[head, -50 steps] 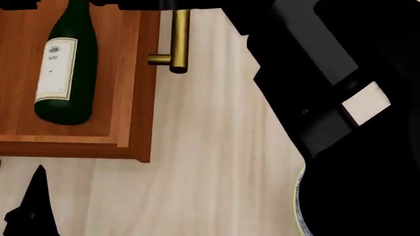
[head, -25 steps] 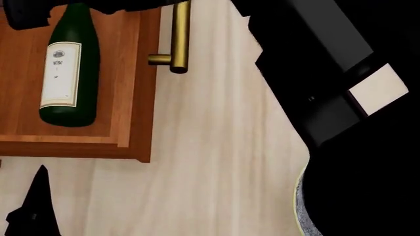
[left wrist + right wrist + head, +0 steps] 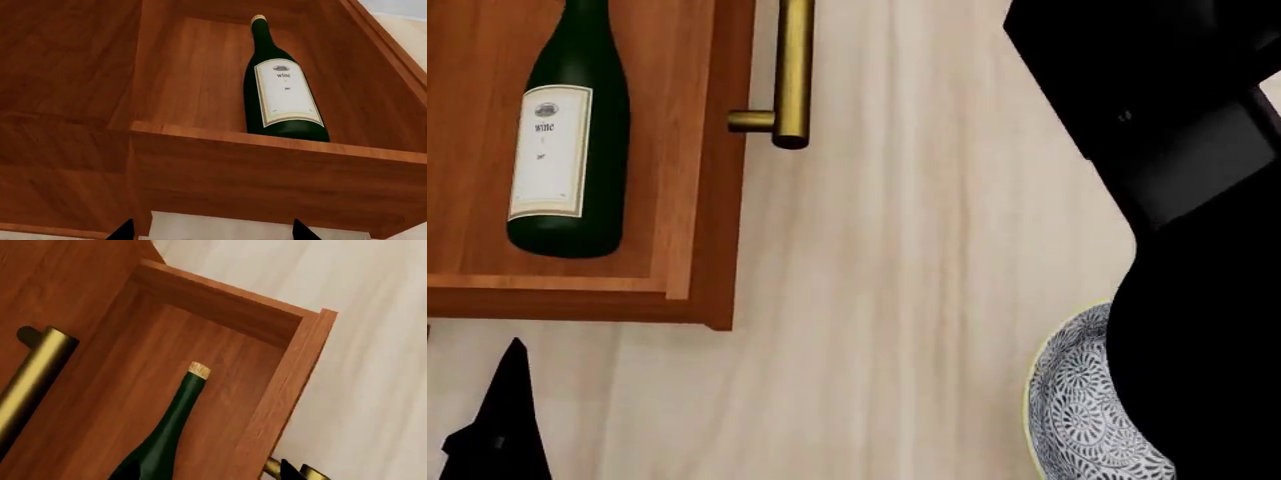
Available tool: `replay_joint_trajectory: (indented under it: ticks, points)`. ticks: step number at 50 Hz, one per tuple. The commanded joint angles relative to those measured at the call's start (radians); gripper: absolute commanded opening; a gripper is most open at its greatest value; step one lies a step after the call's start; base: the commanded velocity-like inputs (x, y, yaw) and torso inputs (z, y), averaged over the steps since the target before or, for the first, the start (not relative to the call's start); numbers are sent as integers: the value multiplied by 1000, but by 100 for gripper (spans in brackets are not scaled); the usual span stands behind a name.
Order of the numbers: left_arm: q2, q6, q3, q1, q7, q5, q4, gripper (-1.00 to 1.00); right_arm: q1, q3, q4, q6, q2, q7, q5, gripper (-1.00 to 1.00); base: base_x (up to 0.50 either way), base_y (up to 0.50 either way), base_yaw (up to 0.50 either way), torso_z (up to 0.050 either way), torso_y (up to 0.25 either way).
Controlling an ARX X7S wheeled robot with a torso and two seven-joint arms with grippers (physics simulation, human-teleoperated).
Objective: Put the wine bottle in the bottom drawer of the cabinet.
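While the left fingers [image 3: 212,231] showed only two dark tips set wide apart, holding nothing, the right fingers' state couldn't be told. Wine bottle [image 3: 561,140] lay flat inside the open bottom drawer [image 3: 701,200]. Placing looked done; next likely pushing its brass handle [image 3: 790,70] shut.

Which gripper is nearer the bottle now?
Left, probably. The right gripper has drawn back from the bottle, out of the head view; the left gripper sits outside the drawer's side wall, past the bottle's base.
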Motion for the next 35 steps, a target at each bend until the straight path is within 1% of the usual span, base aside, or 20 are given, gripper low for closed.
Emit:
replay_joint_trajectory:
  ticks: [1,8,14,18,22,23,26,30,35]
  points:
    - [-3,1,-4,-2,0,-5,-3,100,83,-78,83,-13,0,-43,-21,100,0,0,0,0,0]
    - [-12,1,-8,1,-5,-4,3,100,105,-81,119,-20,0,-70,-20,100,0,0,0,0,0]
    - [-37,-18,-24,-21,-31,-36,35,100,136,-83,155,-24,0,-100,-27,100,0,0,0,0,0]
    - [-53,-22,-36,-29,-36,-46,40,100,141,-34,183,-17,0,-118,-88,100,0,0,0,0,0]
    - [-65,-36,-39,-38,-53,-58,58,100,140,-17,170,-25,13,-133,-139,100,0,0,0,0,0]
    - [-67,-41,-38,-42,-58,-62,65,100,140,7,143,-26,33,-109,-136,100,0,0,0,0,0]
    - [-72,-79,-30,-74,-78,-71,91,100,135,83,-21,-32,137,31,-99,100,0,0,0,0,0]
    - [-95,-100,-45,-111,-105,-137,119,100,113,153,-254,-55,269,205,-50,100,0,0,-1,0,0]
    - [-125,-127,-55,-148,-140,-187,155,100,92,198,-405,-57,365,316,-5,100,0,0,-1,0,0]
